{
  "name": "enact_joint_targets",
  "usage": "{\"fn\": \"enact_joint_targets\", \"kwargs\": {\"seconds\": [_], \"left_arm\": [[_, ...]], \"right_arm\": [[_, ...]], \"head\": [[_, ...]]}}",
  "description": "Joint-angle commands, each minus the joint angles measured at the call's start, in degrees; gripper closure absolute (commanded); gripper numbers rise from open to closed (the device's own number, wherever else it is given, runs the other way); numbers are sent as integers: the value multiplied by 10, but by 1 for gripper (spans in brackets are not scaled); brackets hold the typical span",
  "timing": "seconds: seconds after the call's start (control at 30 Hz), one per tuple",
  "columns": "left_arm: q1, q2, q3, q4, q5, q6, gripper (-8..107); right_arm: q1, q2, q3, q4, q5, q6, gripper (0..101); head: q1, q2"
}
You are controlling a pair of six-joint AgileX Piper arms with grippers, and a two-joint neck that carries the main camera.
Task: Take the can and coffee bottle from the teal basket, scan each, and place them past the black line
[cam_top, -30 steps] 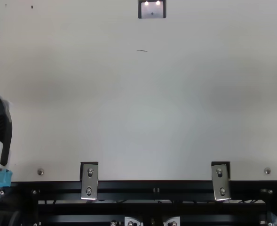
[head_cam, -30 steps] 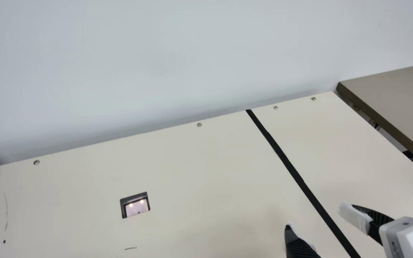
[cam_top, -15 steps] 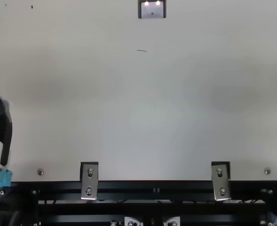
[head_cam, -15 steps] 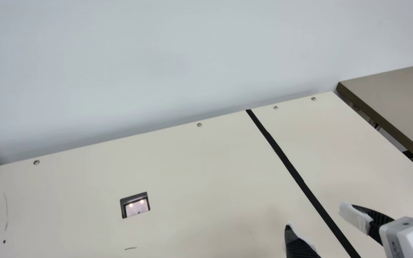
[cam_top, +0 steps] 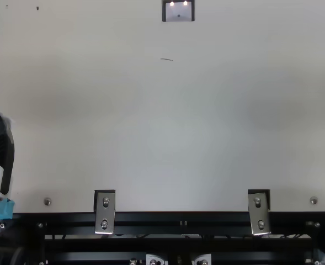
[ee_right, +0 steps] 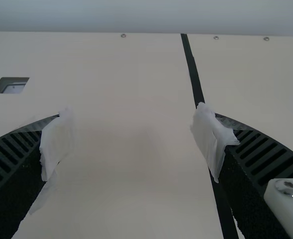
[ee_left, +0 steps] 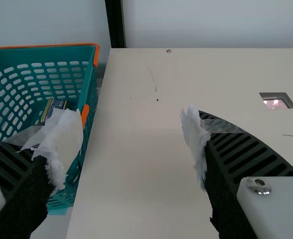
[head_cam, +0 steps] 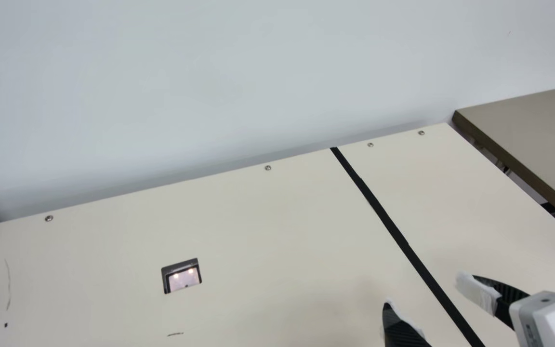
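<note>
The right gripper (head_cam: 423,290) stands wide near the black line (head_cam: 395,229), which runs eleven to five o'clock in the main view; the left gripper (cam_top: 0,149), at nine in the top view, is equally wide (both sets of fingertips wear whitish wrap). From the right one, the lit scanner window (head_cam: 184,279) sits at nine in the main view. The teal basket (ee_left: 42,47) is beside the cream table (ee_left: 136,164), a dark, yellow-edged item (ee_left: 57,104) inside; can or coffee bottle, I cannot tell.
</note>
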Motion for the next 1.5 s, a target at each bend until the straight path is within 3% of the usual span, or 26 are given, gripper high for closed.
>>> {"fn": "enact_joint_targets", "kwargs": {"seconds": [0.0, 0.13, 0.27, 0.5, 0.73, 0.87, 1.0, 1.03, 1.47], "left_arm": [[0, 0, 0, 0, 0, 0, 9], [0, 0, 0, 0, 0, 0, 9], [0, 0, 0, 0, 0, 0, 9], [0, 0, 0, 0, 0, 0, 9], [0, 0, 0, 0, 0, 0, 9], [0, 0, 0, 0, 0, 0, 9], [0, 0, 0, 0, 0, 0, 9], [0, 0, 0, 0, 0, 0, 9], [0, 0, 0, 0, 0, 0, 9]], "right_arm": [[1, 17, -27, -3, -10, 0, 0], [2, 61, -111, -5, -13, -3, 0], [2, 100, -211, 8, 14, 1, 0], [-12, 134, -364, 88, 105, 48, 0], [-58, 141, -471, 188, 222, 101, 0], [-102, 129, -498, 239, 313, 128, 0], [-77, 111, -432, 224, 316, 160, 0], [-101, 115, -495, 243, 313, 149, 0], [-92, 109, -484, 236, 317, 162, 0]], "head": [[-14, 3], [-14, 3], [-14, 3], [-14, 3], [-14, 3], [-14, 3], [-14, 3], [-14, 3], [-14, 3]]}}
